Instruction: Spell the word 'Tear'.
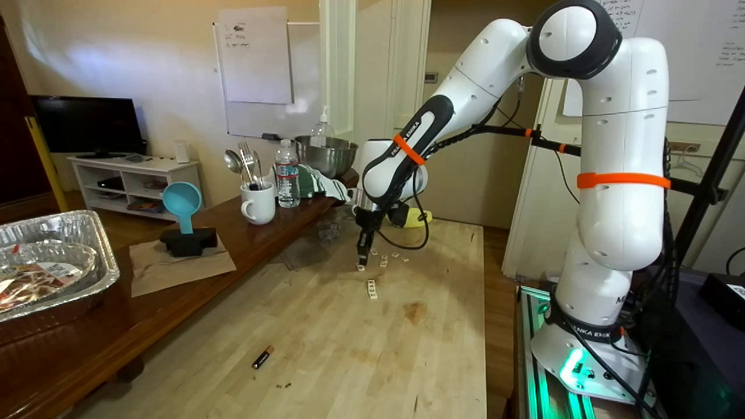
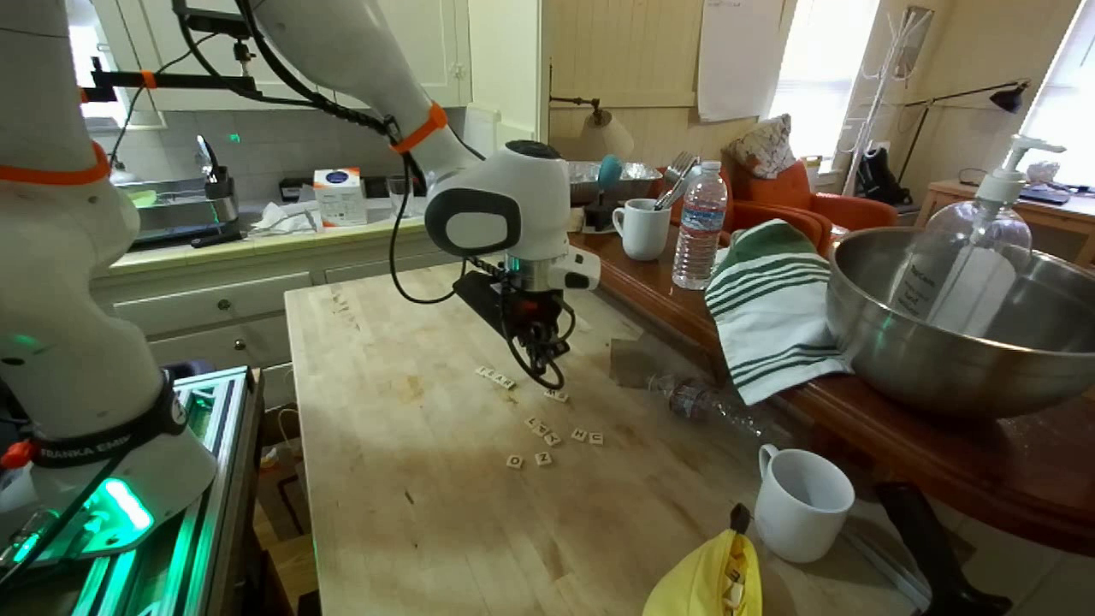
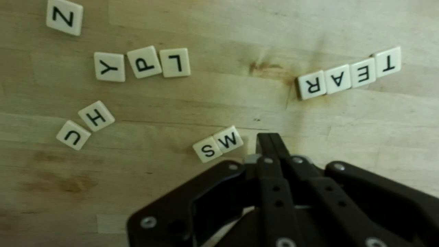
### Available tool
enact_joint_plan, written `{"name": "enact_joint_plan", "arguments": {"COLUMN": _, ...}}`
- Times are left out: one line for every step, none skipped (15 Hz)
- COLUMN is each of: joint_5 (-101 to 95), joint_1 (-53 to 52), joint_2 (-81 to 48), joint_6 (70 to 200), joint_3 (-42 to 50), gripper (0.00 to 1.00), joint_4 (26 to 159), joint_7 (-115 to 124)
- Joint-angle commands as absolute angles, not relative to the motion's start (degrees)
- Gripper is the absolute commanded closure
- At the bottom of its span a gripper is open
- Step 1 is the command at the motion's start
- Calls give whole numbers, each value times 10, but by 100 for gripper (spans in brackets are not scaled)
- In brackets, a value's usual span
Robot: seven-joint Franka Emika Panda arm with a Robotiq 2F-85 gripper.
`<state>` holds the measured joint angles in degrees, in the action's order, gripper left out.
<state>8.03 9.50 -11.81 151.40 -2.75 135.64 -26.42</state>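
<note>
White letter tiles T (image 3: pixel 388 62), E (image 3: pixel 363 72), A (image 3: pixel 337 79) and R (image 3: pixel 311 85) lie side by side on the wooden table, forming the word 'Tear' in a slightly slanted row; T is stepped a little out of line. The lettering appears upside down in the wrist view. Both exterior views show the row too, as a short pale strip (image 1: pixel 372 289) (image 2: pixel 494 377). My gripper (image 3: pixel 268 135) is shut, its fingertips pressed together with nothing between them. It stands apart from the row, beside the W tile (image 3: pixel 227 139) and S tile (image 3: pixel 207 149).
Loose tiles L (image 3: pixel 175 62), P (image 3: pixel 144 62), Y (image 3: pixel 109 67), H (image 3: pixel 96 116), U (image 3: pixel 73 135) and Z (image 3: pixel 64 16) lie nearby. A battery (image 1: pixel 263 357), yellow pouch (image 2: pixel 706 582), white mug (image 2: pixel 804 505) and clear bottle (image 2: pixel 693 400) lie or stand farther off. A raised brown counter (image 1: pixel 192 285) borders the table.
</note>
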Motion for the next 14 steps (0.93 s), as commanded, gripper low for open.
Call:
{"name": "enact_joint_plan", "arguments": {"joint_5": 60, "joint_1": 79, "joint_2": -142, "joint_6": 1549, "joint_3": -7, "gripper": 100, "joint_4": 1340, "joint_7": -206}}
{"name": "enact_joint_plan", "arguments": {"joint_5": 55, "joint_1": 77, "joint_2": -146, "joint_6": 1556, "joint_3": -4, "gripper": 100, "joint_4": 1337, "joint_7": -191}}
{"name": "enact_joint_plan", "arguments": {"joint_5": 48, "joint_1": 74, "joint_2": -151, "joint_6": 1563, "joint_3": 0, "gripper": 100, "joint_4": 1335, "joint_7": -175}}
{"name": "enact_joint_plan", "arguments": {"joint_5": 41, "joint_1": 70, "joint_2": -157, "joint_6": 1567, "joint_3": 4, "gripper": 100, "joint_4": 1332, "joint_7": -160}}
{"name": "enact_joint_plan", "arguments": {"joint_5": 31, "joint_1": 66, "joint_2": -162, "joint_6": 1573, "joint_3": 9, "gripper": 100, "joint_4": 1331, "joint_7": -144}}
{"name": "enact_joint_plan", "arguments": {"joint_5": 21, "joint_1": 63, "joint_2": -167, "joint_6": 1576, "joint_3": 14, "gripper": 100, "joint_4": 1329, "joint_7": -130}}
{"name": "enact_joint_plan", "arguments": {"joint_5": 13, "joint_1": 60, "joint_2": -173, "joint_6": 1578, "joint_3": 17, "gripper": 100, "joint_4": 1327, "joint_7": -118}}
{"name": "enact_joint_plan", "arguments": {"joint_5": 5, "joint_1": 57, "joint_2": -176, "joint_6": 1576, "joint_3": 20, "gripper": 100, "joint_4": 1326, "joint_7": -107}}
{"name": "enact_joint_plan", "arguments": {"joint_5": -1, "joint_1": 55, "joint_2": -179, "joint_6": 1574, "joint_3": 23, "gripper": 100, "joint_4": 1324, "joint_7": -97}}
{"name": "enact_joint_plan", "arguments": {"joint_5": -5, "joint_1": 53, "joint_2": -182, "joint_6": 1573, "joint_3": 24, "gripper": 100, "joint_4": 1323, "joint_7": -90}}
{"name": "enact_joint_plan", "arguments": {"joint_5": -8, "joint_1": 52, "joint_2": -184, "joint_6": 1571, "joint_3": 25, "gripper": 100, "joint_4": 1323, "joint_7": -84}}
{"name": "enact_joint_plan", "arguments": {"joint_5": -10, "joint_1": 51, "joint_2": -186, "joint_6": 1570, "joint_3": 26, "gripper": 100, "joint_4": 1322, "joint_7": -79}}
{"name": "enact_joint_plan", "arguments": {"joint_5": -10, "joint_1": 51, "joint_2": -187, "joint_6": 1569, "joint_3": 25, "gripper": 100, "joint_4": 1322, "joint_7": -76}}
{"name": "enact_joint_plan", "arguments": {"joint_5": -12, "joint_1": 49, "joint_2": -189, "joint_6": 1570, "joint_3": 27, "gripper": 100, "joint_4": 1322, "joint_7": -73}}
